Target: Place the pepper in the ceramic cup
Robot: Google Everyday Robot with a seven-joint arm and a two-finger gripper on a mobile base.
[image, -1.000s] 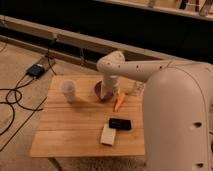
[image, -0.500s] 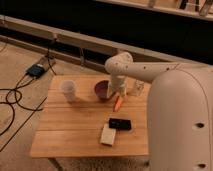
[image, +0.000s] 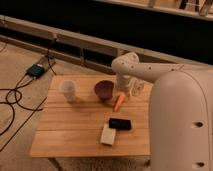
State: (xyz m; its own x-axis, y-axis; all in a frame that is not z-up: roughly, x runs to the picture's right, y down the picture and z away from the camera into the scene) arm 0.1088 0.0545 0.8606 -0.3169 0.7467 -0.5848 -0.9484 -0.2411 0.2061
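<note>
Pepper: orange, tapered, lying on the wooden table just right of the dark purple bowl, thicker end turned up toward the gripper. Gripper directly above that end, still clear of it. It stands open, though impossible to tell how wide, and does not have hold of the pepper. Carried on a pale arm reaching in from the right and bending down at the wrist.

Judged to be the pick-up step, with the pepper not yet in the ceramic cup at the table's left. To do it well:
- Close across the thick part rather than the thin tip, to stop any swivel.
- Lift straight up, high enough to pass the bowl's rim, the bowl standing between pepper and cup.
- Carry left, centre over the cup's mouth, and lower point-down before letting go.
- Avoid nudging the rim: a small, light-looking cup, probably easy to topple.

Hard to make out:
- The gripper's lower end, blending into the wrist and the pepper's top.
- Something clear and glassy just right of the wrist, not identifiable.
- The insides of cup and bowl.
- The table's right side, hidden behind the robot's body.

A black device and a pale block sit nearer the front edge, apart from the likely path.
</note>
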